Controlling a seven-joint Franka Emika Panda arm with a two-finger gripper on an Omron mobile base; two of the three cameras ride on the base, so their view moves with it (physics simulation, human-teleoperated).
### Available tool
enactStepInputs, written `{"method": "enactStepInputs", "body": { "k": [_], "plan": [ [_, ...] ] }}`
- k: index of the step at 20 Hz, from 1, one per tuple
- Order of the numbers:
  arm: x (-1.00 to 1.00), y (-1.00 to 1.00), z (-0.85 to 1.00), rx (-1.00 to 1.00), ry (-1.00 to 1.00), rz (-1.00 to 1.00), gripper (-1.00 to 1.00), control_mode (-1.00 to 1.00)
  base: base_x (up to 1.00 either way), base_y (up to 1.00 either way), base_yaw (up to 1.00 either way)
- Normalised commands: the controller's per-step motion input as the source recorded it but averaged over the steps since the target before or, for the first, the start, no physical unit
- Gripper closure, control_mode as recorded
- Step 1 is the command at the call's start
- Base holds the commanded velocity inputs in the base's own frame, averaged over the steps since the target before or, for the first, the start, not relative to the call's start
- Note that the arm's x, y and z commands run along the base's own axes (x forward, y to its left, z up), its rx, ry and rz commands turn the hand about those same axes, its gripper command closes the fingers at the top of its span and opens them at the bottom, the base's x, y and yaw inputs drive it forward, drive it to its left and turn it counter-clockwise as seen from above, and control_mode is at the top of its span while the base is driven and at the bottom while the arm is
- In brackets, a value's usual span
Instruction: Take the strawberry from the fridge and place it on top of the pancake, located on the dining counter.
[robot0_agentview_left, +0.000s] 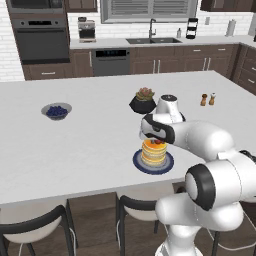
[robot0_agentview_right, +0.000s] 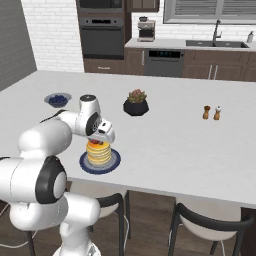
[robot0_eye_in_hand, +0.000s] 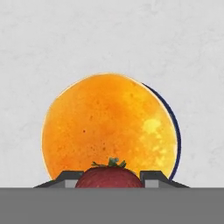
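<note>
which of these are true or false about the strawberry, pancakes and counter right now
1. The gripper holds the strawberry between its fingers. True.
2. The gripper is above the pancake stack. True.
3. The pancake sits on a red plate. False: the plate is dark blue.
4. The bowl of blueberries touches the plate. False: it stands well apart on the dining counter.
5. A potted succulent stands on the counter. True.

I see the strawberry (robot0_eye_in_hand: 109, 177) between my gripper (robot0_eye_in_hand: 110, 180) fingertips, directly over the pancake (robot0_eye_in_hand: 107, 127) on its plate (robot0_eye_in_hand: 173, 118).
</note>
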Motion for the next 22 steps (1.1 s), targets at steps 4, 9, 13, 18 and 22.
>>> {"method": "enactStepInputs", "body": {
  "k": [4,9,13,18,22],
  "plan": [
    [0.24,0.00,0.00,0.00,0.00,0.00,1.00,-1.00,0.00,0.00,0.00],
    [0.37,0.00,0.00,0.00,-0.02,0.00,1.00,-1.00,0.00,0.00,0.00],
    [0.17,0.00,-0.04,0.00,0.00,0.00,1.00,-1.00,0.00,0.00,0.00],
    [0.00,0.05,-0.26,0.00,0.05,0.00,1.00,-1.00,0.00,0.00,0.00],
    [0.00,0.03,-0.12,0.00,0.00,0.00,-1.00,-1.00,0.00,0.00,0.00]
  ]
}}
